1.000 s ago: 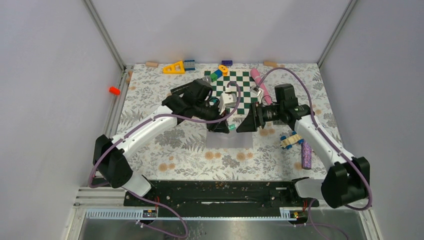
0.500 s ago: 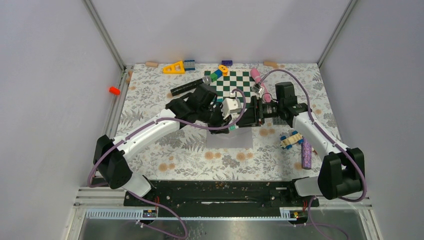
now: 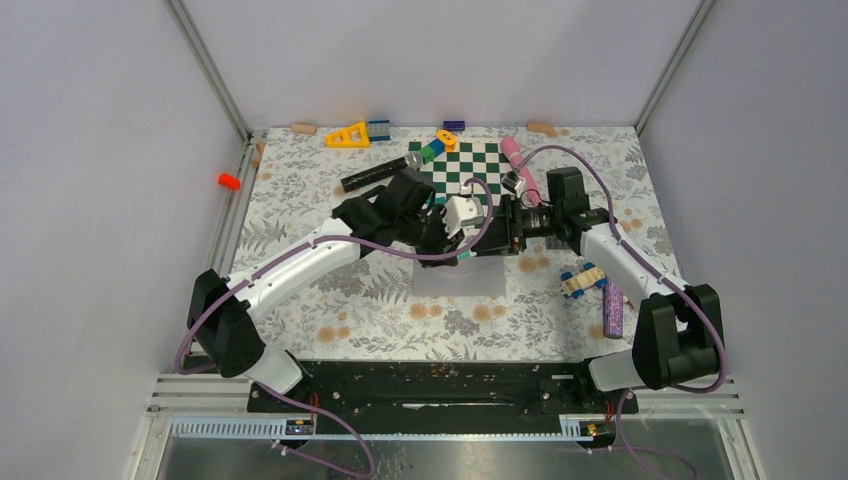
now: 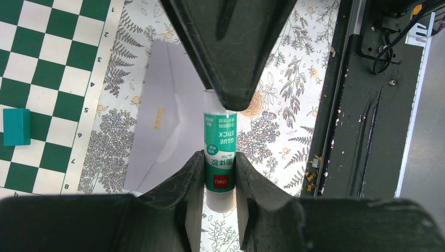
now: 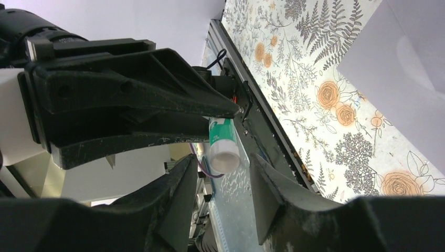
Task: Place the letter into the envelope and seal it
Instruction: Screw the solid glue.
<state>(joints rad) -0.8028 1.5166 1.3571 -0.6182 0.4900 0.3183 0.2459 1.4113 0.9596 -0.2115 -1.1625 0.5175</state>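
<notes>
Envelope [image 3: 458,281] lies flat on the floral mat [image 3: 300,290] with its flap open, directly below both grippers. Left gripper [image 4: 219,158] clamps a glue stick [image 4: 221,137] mid-body. Right gripper [image 5: 223,164] is part open, jaws flanking the stick's white end with gaps either side.

Judgement: twisting the base to wind the glue out, ahead of sealing. Close squarely on the end only, turn it about the stick's axis, and keep the left grip firm.

Label reads "GLUE STICK" and "deli"; the smaller print is unreadable. Chessboard [image 4: 47,63] edge is numbered.
</notes>
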